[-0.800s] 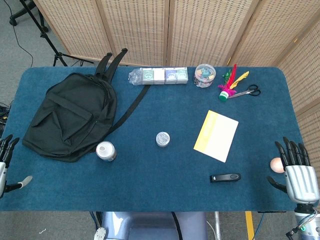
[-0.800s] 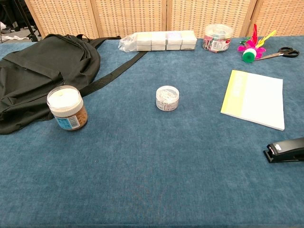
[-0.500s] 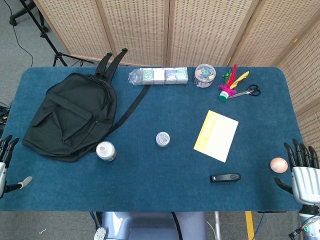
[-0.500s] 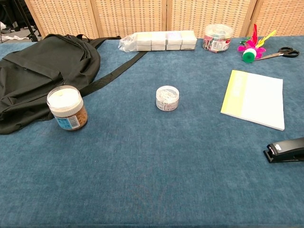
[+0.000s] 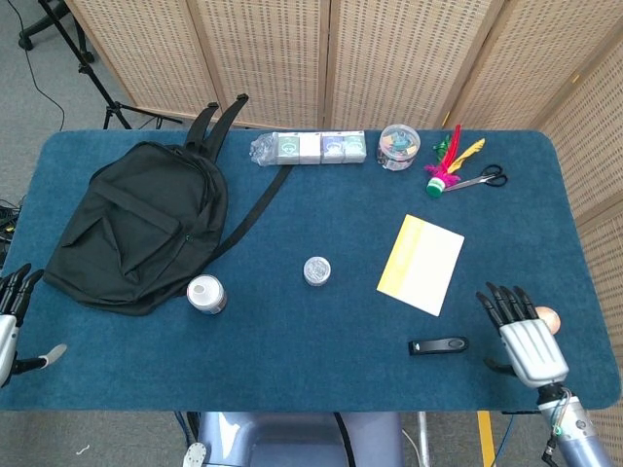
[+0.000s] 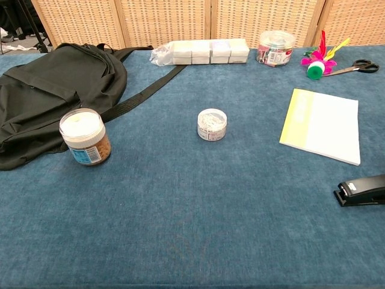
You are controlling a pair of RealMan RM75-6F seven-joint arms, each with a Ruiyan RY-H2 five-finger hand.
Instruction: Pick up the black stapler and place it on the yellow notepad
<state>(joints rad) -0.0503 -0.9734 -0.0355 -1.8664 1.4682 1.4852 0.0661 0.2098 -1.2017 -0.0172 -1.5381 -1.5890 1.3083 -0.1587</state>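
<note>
The fingers [image 5: 498, 300] of the right hand [image 5: 524, 341] are spreading straight and apart, holding nothing, with the palm hovering over the blue table [image 5: 292, 360] just to the right of the black stapler [image 5: 438, 345], which is lying flat on its side-long axis near the front edge, apart from the hand. Close behind the hand a small peach-coloured ball [image 5: 549, 317] is sitting, partly hidden by it, and a careless sideways sweep is likely to knock that ball rolling off the table. The stapler is low and slim, so the fingers are risking closing over its top and pushing it along the cloth instead of getting under its sides; it could also skid toward the front edge and drop off. The yellow notepad [image 5: 421, 264] is lying flat just behind the stapler, tilted on the table, near but not touching it, so a clumsy approach is also liable to nudge the pad askew, and a release that comes too soon may be leaving the stapler half on its edge. The left hand [image 5: 10, 311] is hovering at the far left edge of the table, fingers apart and empty, near the black backpack [image 5: 136, 229] and well away from the work. The chest view is showing the stapler at its right border but neither hand.
</note>
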